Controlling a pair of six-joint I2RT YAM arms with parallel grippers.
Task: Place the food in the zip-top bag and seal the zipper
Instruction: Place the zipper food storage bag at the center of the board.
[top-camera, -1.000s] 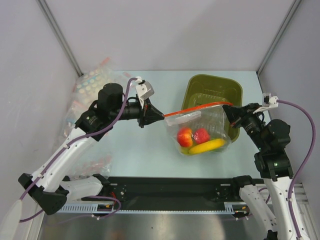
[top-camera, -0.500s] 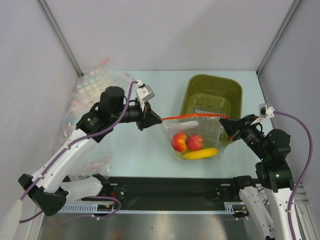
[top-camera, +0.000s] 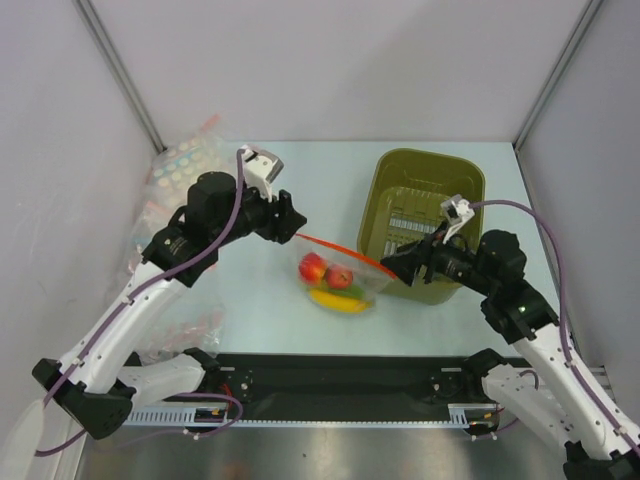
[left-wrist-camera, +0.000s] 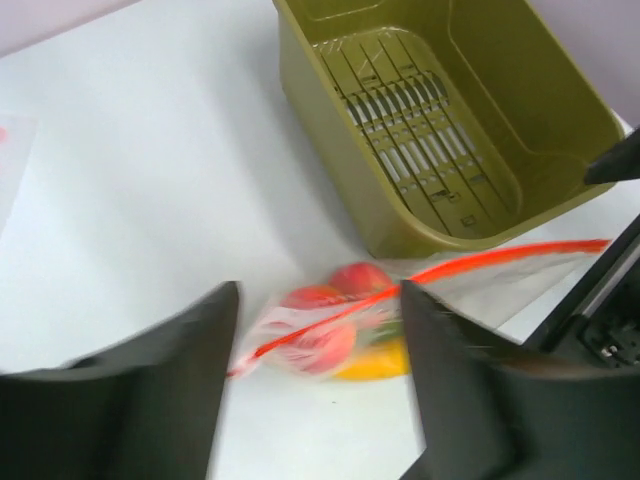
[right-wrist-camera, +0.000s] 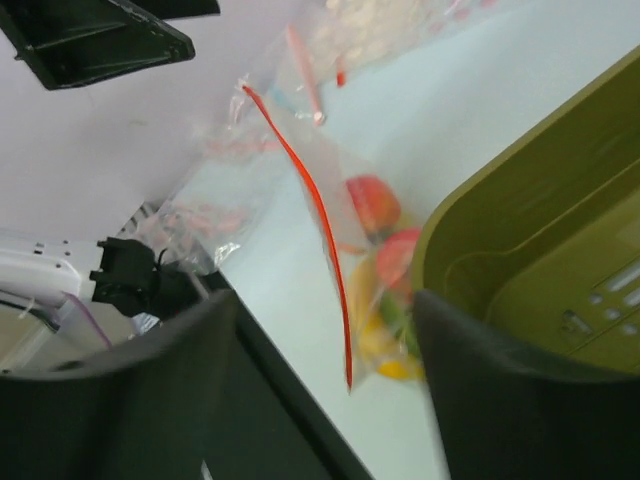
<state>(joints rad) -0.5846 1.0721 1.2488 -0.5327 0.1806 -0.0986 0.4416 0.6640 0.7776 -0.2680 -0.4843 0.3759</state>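
left gripper (left-wrist-camera: 318, 290): spread wide. The zipper (left-wrist-camera: 330, 318) crosses the gap on a slant, one end just beside a finger. No clamp visible.
right gripper (right-wrist-camera: 322, 298): also wide. The strip's other end sits in the gap and touches neither finger.
why there: one gripper per end kept the strip strung straight between them. Looks like letting go after pinching it, my read.
zipper state: reads as one thin orange-red line in both wrist views, so probably pressed together. Can't confirm over the full width, and the left wrist view is blurred.
zip-top bag (top-camera: 368, 283): sags below the strip, between the two grippers, left of the basket (top-camera: 470, 185). Can't tell if its bottom rests on the table (top-camera: 330, 170).
food: all inside the bag and pooled at the bottom. Banana (top-camera: 340, 300) is lowest, two red fruits (top-camera: 313, 266) sit above it, green piece (right-wrist-camera: 393, 322) is beside them.
spare bags (top-camera: 185, 165): heaped in the far-left corner, well apart from the work.
step: loading looks done. What's left is sealing or checking the seal.
risk: with both grippers open the floppy mouth can slump and twist, and the food's weight pulls on the strip.
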